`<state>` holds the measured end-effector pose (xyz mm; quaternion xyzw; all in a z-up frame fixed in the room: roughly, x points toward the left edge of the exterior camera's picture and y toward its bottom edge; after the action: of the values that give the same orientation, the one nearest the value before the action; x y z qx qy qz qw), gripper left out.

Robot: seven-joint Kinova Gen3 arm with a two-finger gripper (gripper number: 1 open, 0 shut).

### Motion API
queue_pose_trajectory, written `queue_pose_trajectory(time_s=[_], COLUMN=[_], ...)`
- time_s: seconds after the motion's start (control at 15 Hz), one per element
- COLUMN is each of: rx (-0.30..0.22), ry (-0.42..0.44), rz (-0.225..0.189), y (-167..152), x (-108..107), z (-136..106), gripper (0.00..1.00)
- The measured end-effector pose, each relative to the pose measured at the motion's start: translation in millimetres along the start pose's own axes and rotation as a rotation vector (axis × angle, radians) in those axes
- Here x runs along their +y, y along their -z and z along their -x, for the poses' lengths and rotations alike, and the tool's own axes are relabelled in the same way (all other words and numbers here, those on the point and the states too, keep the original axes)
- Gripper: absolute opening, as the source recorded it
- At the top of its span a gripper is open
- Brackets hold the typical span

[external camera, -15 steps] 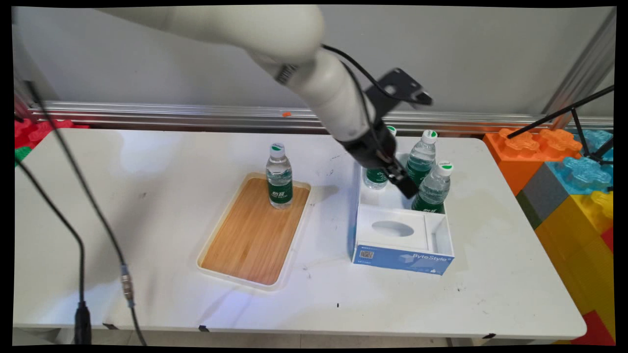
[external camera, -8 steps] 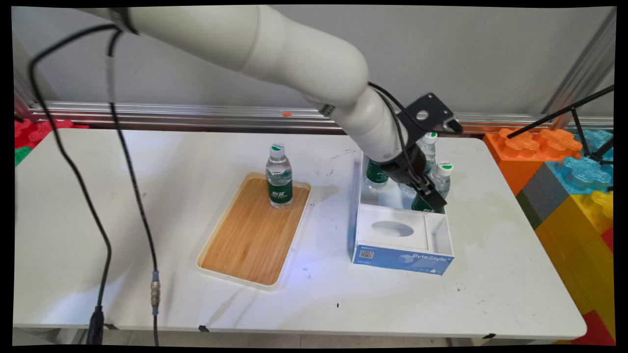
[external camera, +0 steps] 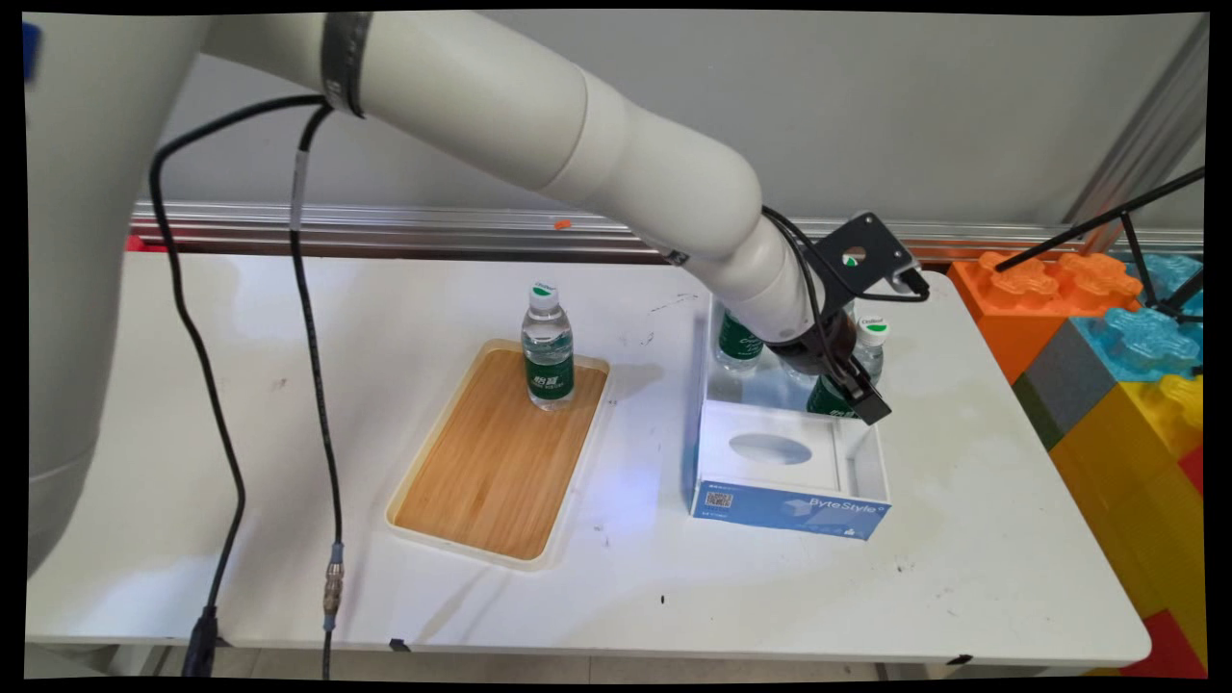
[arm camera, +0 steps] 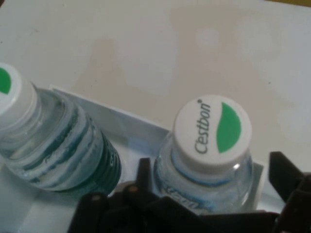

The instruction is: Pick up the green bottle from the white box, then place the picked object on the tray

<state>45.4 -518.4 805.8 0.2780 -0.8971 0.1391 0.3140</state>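
Fingers (arm camera: 211,194) spread open either side of a capped water bottle (arm camera: 212,145) standing in the white box (external camera: 857,462)

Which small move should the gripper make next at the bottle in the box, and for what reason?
Probably close the gripper on the near right bottle. In the hand view its open fingers stand on both sides of this bottle below the white cap, apart from it. The neighbouring bottle in the box stays outside them.
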Motion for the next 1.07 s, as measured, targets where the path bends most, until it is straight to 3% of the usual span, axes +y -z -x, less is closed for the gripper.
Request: queue_pose_trajectory(time_s=[0.07, 0.6, 1.07], rx=[-0.001, 0.009, 0.032], ry=[-0.005, -0.014, 0.07], rz=[-0.004, -0.034, -0.054], y=[-2.0, 5.9, 63.2], x=[0.6, 1.8, -10.1], z=[0.8, 1.6, -21.2], gripper=[0.0, 0.0, 0.0])
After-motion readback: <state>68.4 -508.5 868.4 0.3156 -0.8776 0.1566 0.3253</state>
